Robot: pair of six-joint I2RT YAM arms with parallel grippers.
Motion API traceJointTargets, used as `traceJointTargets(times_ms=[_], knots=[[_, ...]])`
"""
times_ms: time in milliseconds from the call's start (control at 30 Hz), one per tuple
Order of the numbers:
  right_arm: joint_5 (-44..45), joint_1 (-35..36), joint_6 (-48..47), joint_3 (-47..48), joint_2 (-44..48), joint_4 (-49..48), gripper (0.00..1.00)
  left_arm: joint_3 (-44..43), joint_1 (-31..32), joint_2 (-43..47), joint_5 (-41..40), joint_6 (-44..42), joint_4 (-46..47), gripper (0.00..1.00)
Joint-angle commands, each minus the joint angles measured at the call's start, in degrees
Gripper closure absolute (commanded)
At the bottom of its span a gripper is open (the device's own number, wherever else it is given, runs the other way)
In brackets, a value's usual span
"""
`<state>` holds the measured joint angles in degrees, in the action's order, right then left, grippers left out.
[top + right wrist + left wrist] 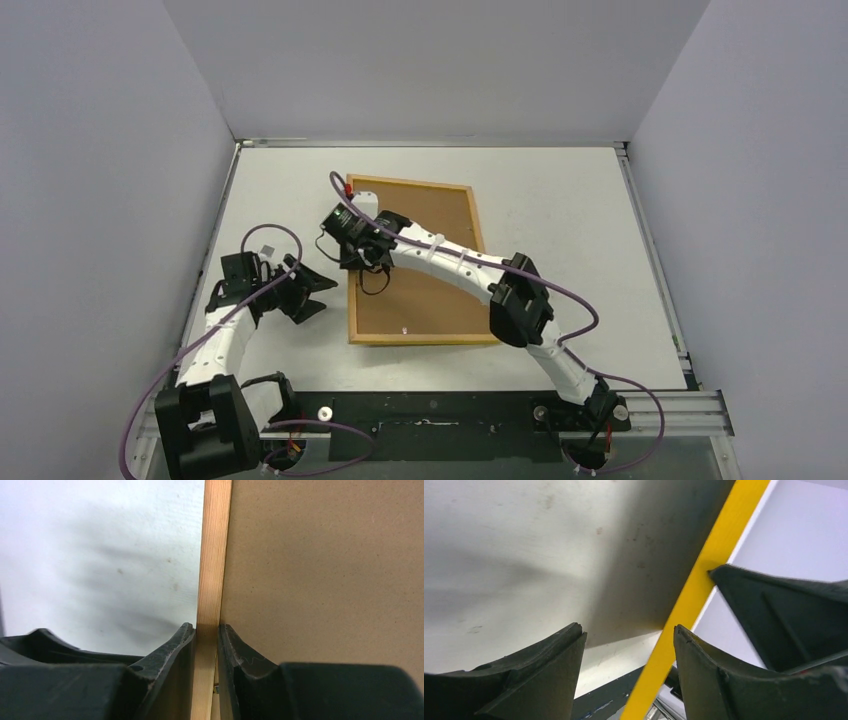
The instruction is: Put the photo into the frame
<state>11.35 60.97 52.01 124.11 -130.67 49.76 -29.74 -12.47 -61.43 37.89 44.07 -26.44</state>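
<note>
The left end effector (322,296) hovers open over the bench (570,215), with the frame (412,339) just beside it at 3 o'clock. The right end effector (360,262) pinches the frame's 9 o'clock rail. The frame's wooden back faces up, with a brown board (430,300) inside.

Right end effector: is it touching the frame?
Touching. In the right wrist view, the right end effector pinches the wooden rail of the frame from both sides, with no gap visible.
</note>
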Motion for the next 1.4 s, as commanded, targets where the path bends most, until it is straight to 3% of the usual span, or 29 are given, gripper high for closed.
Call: traceJointTargets(times_ms=[0,200,433,567,767,1133,1233,1267,1367], knots=[[-1.6,-2.6,2.8,-0.3,8.3,-5.7,1.0,3.5,0.1,3.8,9.6,5.9,15.4,0.36],[-2.6,-4.0,3.0,-1.3,10.3,-6.5,1.0,9.1,1.2,6.1,15.0,16.9,35.5,0.32],[-3.9,-4.6,3.3,-2.7,11.3,-8.0,1.0,8.5,7.2,4.3,15.0,18.1,41.0,0.29],[-4.9,-5.0,3.8,-3.5,11.8,-8.8,1.0,5.5,13.0,1.7,13.2,14.3,38.3,0.29],[-6.1,-5.4,4.5,-4.5,13.3,-9.9,1.0,1.8,15.7,-0.6,9.2,7.2,28.7,0.42],[-7.8,-5.9,6.0,-4.3,14.3,-10.7,1.0,-1.4,16.9,1.5,5.6,4.6,26.5,0.76],[-7.7,-6.0,6.5,-4.2,14.6,-10.6,1.0,-3.4,17.0,2.9,3.7,1.9,21.2,0.9],[-7.6,-6.1,6.6,-4.2,14.8,-10.3,0.95,-4.7,17.0,3.4,2.8,0.2,19.7,0.93],[-6.2,-6.7,4.2,-2.3,14.9,-7.3,0.67,-9.4,17.1,3.7,1.2,-4.7,13.9,1.0]])
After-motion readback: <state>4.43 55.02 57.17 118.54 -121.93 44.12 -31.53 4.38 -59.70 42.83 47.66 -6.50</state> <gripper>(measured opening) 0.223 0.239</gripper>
